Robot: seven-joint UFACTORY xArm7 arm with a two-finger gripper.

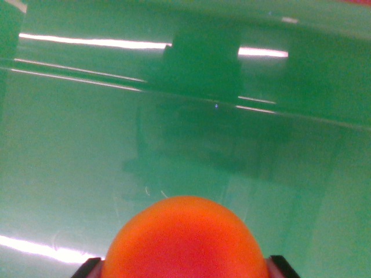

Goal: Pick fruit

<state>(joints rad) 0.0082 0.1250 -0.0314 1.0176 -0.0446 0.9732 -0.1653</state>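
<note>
Orange fruit (186,240) fills the 6 o'clock edge of the wrist view, round, smooth, its lower part cut off by the frame. Gripper (185,267): dark fingertips (87,269) show at about 7 and 5 o'clock, one against each flank of the fruit, so the jaws are clamped on it. Glossy green surface (69,174) covers everything behind. A crease line crosses it from 9 to 3 o'clock. Bright white strip reflections lie at 10–1 o'clock and at 8 o'clock. Dark blocky reflection sits at 12 o'clock.
</note>
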